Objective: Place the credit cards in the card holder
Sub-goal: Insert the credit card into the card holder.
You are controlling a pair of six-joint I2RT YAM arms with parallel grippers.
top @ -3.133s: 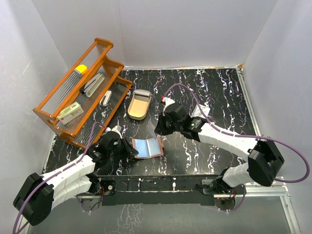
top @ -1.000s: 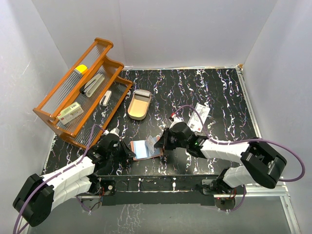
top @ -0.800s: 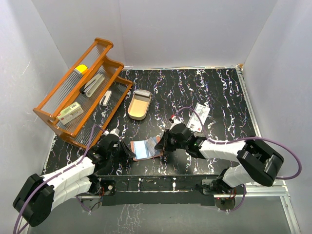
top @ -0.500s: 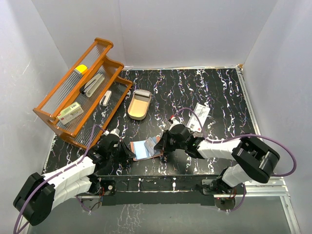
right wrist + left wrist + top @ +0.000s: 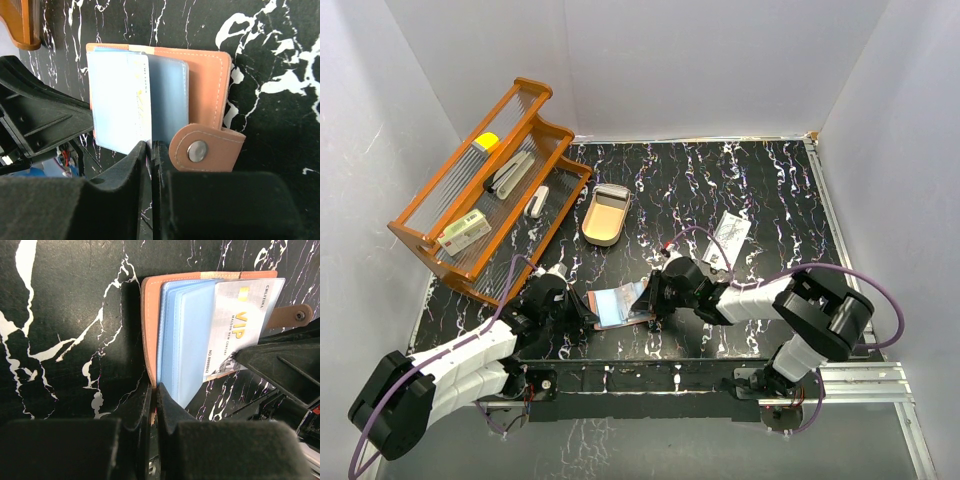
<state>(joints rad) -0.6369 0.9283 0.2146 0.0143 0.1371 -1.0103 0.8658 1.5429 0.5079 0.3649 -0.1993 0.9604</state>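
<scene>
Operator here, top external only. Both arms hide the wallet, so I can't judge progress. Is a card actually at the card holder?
Observer: Yes. The left wrist view shows a white card printed VIP lying across the open card holder, beside its pale blue sleeves. I can't tell whether it sits inside a pocket.
Operator: Who's holding what?
Observer: The right claw is pinched on that card's edge, jaws almost together.
Operator: And the left?
Observer: The left claw is shut on the holder's leather edge at the near corner.
</scene>
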